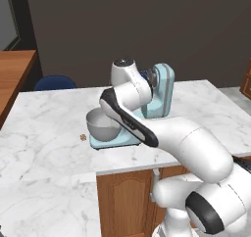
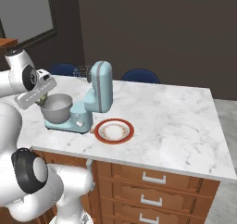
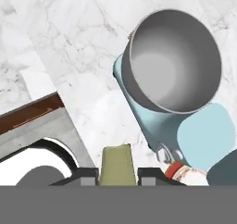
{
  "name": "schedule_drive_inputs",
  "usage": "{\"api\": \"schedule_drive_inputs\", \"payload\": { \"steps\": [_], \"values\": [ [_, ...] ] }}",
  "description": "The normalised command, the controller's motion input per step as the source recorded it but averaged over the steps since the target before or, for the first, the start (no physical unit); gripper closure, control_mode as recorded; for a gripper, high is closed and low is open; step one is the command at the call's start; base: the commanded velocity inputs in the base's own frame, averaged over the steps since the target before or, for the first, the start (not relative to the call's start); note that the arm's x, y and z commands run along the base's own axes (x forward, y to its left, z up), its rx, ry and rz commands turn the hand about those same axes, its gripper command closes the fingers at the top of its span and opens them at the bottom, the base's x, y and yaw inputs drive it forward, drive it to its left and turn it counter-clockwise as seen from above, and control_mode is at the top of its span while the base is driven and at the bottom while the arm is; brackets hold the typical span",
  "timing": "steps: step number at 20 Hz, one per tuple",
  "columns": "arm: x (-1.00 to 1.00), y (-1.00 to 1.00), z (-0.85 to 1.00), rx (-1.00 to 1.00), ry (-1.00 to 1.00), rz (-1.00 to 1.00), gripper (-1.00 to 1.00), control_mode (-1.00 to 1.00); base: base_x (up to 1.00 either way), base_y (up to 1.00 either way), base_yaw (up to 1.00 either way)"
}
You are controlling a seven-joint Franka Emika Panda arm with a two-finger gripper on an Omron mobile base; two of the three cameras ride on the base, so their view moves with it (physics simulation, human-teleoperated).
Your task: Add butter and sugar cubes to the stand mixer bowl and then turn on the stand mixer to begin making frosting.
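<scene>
We see pincer (image 3: 118, 179) narrowed on butter (image 3: 117, 165), pale block between tips, hanging above and beside stand mixer bowl (image 3: 173, 61). Bowl on stand mixer (image 2: 95, 98) looks empty. One sugar cube (image 1: 83, 137) lies on tabletop (image 1: 44, 128) beside mixer base. We judge drop, sugar, switch-on all left.

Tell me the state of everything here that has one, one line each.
gripper: shut on the butter
stand mixer: head tilted up, whisk raised
stand mixer bowl: on the mixer base, empty
plate: empty
sugar cube: on the counter beside the mixer
</scene>
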Motion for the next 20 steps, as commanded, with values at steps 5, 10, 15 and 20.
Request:
{"api": "schedule_drive_inputs", "payload": {
  "steps": [5,10,15,20],
  "values": [
    [0.49,0.49,-0.17,0.00,0.00,0.00,1.00,-1.00,0.00,0.00,0.00],
    [0.61,0.36,-0.08,0.00,0.01,0.00,1.00,-1.00,0.00,0.00,0.00],
    [0.62,0.07,-0.30,0.00,0.09,0.00,1.00,-1.00,0.00,0.00,0.00],
    [0.56,0.00,-0.47,0.00,0.12,0.00,1.00,-1.00,0.00,0.00,0.00]
  ]
}}
